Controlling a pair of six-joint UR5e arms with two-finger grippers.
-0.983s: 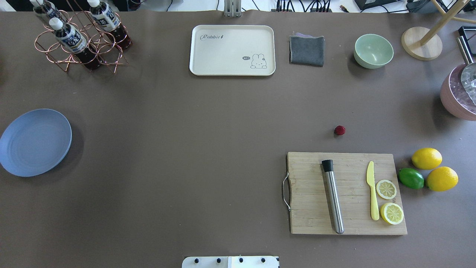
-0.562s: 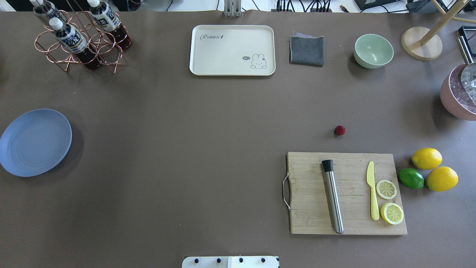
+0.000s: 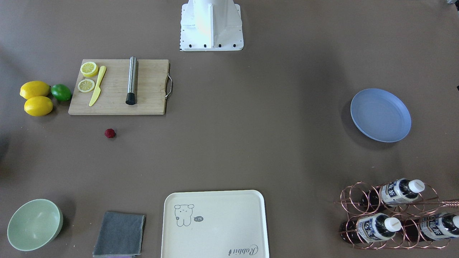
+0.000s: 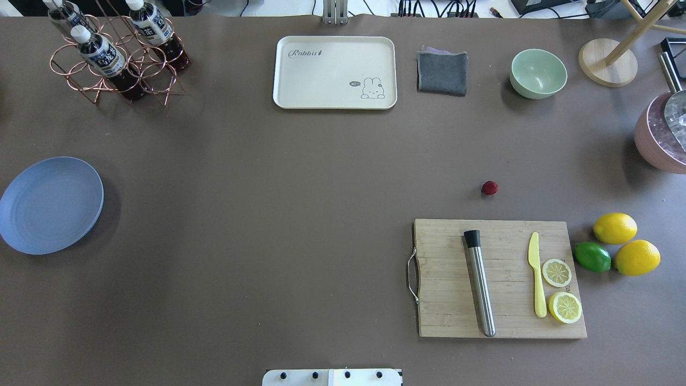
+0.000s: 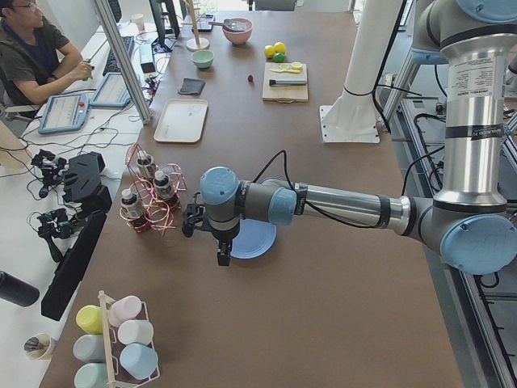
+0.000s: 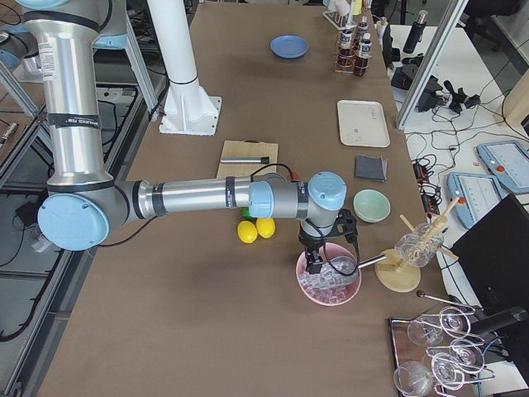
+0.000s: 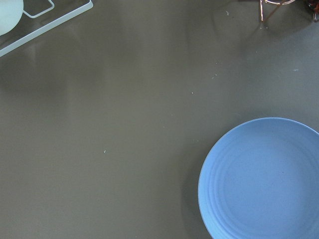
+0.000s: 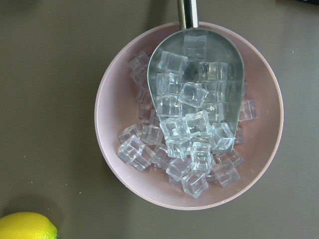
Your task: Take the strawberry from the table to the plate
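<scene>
The strawberry [image 4: 489, 187] [image 3: 109, 133], a tiny dark-red berry, lies alone on the brown table [image 4: 300, 214] just beyond the cutting board. The blue plate [image 4: 51, 205] [image 3: 380, 115] [image 7: 264, 179] sits bare at the far left edge. My left gripper [image 5: 222, 257] hangs over the table beside the plate [image 5: 254, 240] and shows only in the exterior left view, so I cannot tell its state. My right gripper [image 6: 314, 266] hovers above a pink bowl of ice, far from the berry; it shows only in the exterior right view, so I cannot tell its state either.
A wooden cutting board [image 4: 498, 279] carries a steel muddler, a yellow knife and lemon slices; two lemons and a lime [image 4: 592, 256] lie to its right. Along the far edge stand a cream tray [image 4: 335, 72], grey cloth, green bowl [image 4: 538, 73] and bottle rack [image 4: 115, 53]. A person [image 5: 32, 56] sits beyond.
</scene>
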